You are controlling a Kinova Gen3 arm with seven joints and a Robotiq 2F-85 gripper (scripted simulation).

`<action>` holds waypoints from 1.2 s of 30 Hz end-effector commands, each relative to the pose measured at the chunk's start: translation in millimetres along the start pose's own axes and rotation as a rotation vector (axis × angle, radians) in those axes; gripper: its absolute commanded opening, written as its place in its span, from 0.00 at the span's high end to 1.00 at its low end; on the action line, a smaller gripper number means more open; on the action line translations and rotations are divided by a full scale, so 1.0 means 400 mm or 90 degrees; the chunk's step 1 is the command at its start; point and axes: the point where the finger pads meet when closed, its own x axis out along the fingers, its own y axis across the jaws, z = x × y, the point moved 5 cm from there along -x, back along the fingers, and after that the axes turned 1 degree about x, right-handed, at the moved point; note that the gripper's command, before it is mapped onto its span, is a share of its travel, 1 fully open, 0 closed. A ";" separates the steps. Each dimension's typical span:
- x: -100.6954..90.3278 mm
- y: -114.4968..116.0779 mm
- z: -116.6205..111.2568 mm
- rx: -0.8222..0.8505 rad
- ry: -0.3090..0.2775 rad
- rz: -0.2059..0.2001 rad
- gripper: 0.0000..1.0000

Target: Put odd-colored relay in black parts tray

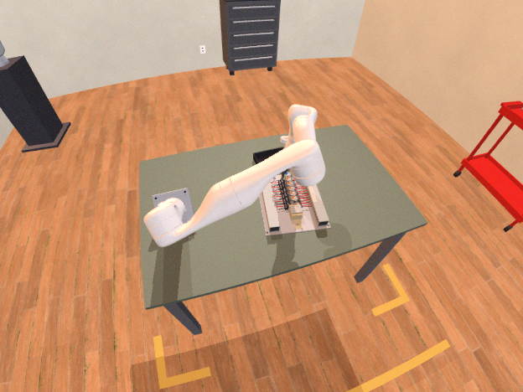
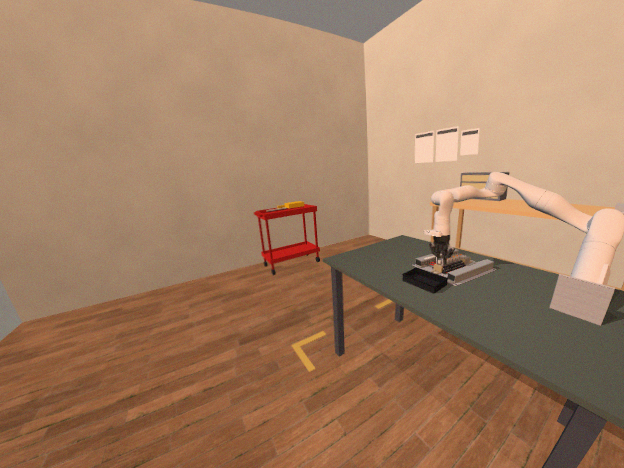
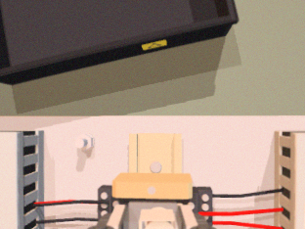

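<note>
Now the gripper clasps the relay (tan).
</note>
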 end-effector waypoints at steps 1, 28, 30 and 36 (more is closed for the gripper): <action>-0.003 -0.001 -0.001 0.000 0.001 0.007 1.00; -0.004 -0.009 -0.001 0.000 0.001 0.031 1.00; -0.004 -0.009 -0.001 0.000 0.001 0.033 1.00; -0.004 -0.012 -0.001 0.000 0.002 0.043 1.00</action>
